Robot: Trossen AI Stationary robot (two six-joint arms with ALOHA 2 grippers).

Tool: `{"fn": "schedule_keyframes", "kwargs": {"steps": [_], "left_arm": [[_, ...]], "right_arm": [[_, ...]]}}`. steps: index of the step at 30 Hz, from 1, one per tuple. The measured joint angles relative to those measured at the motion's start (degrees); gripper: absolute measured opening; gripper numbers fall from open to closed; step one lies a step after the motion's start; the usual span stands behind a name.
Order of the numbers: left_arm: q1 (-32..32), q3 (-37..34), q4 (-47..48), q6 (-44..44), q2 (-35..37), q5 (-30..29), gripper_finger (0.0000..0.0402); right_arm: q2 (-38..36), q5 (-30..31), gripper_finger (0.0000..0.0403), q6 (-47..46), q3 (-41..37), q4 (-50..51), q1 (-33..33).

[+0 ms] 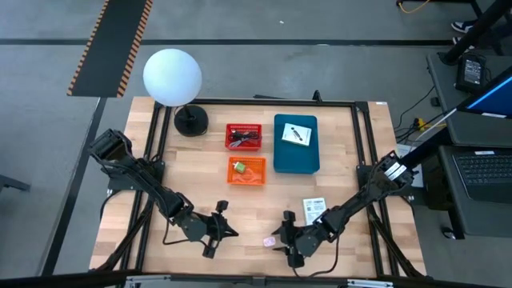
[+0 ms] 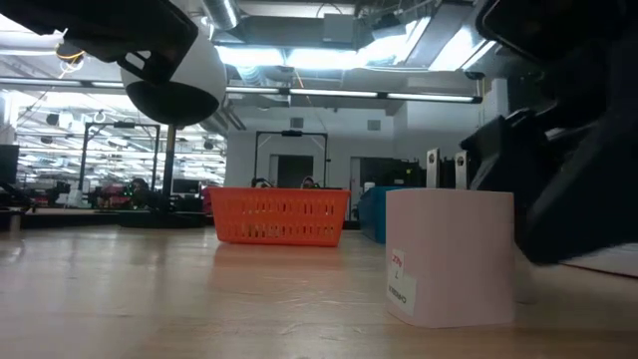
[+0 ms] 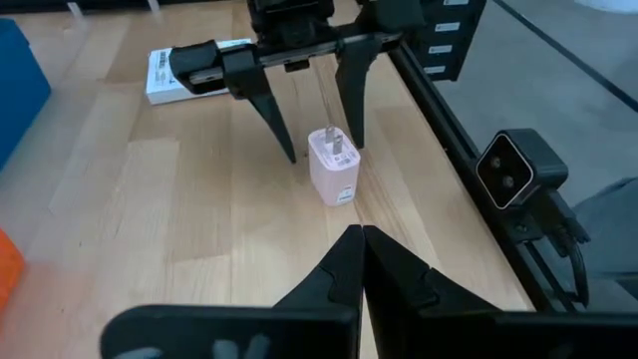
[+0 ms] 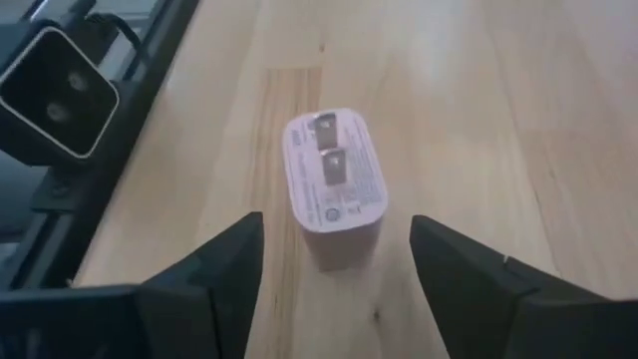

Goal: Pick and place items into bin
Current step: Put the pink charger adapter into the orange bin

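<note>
Looking straight down, the high view shows the right gripper low at the table's near edge with the small pink plug adapter just in front of its fingertips. The left gripper rests nearby, pointing toward it. A white printed packet lies beside the right arm. Farther back stand a red basket holding dark cords, an orange basket, and a blue bin with a second white packet on it. The white globe lamp stands at the back left corner.

The low view has the adapter standing on the wood close to the camera, the orange basket behind it, and dark arm parts at the right.

From the left wrist, the left gripper's own fingers are pressed together — holding nothing. Beyond them the right gripper stands wide open, one finger on each side of the adapter, prongs up.

The right wrist view confirms it — the spread fingers flank the adapter with clear wood on both sides, not touching it.
</note>
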State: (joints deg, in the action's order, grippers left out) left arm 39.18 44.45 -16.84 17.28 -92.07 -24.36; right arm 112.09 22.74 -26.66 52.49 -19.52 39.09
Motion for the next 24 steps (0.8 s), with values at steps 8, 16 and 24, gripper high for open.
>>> {"fn": "schedule_keyframes", "kwargs": {"steps": [8,16,24], "left_arm": [[0.0,0.0,0.27,0.0,-0.02,-0.13,0.0002],[0.0,0.02,0.3,0.0,-0.04,-0.14,0.0002],[0.0,0.02,0.3,0.0,-0.07,-0.13,0.0005]], "right_arm": [[-0.02,-0.11,0.0219,1.44,0.02,-1.82,0.0],[-0.02,-0.11,0.0212,1.36,0.02,-1.73,-1.21],[-0.02,-1.09,0.0196,1.81,0.02,-1.66,-1.6]]}}
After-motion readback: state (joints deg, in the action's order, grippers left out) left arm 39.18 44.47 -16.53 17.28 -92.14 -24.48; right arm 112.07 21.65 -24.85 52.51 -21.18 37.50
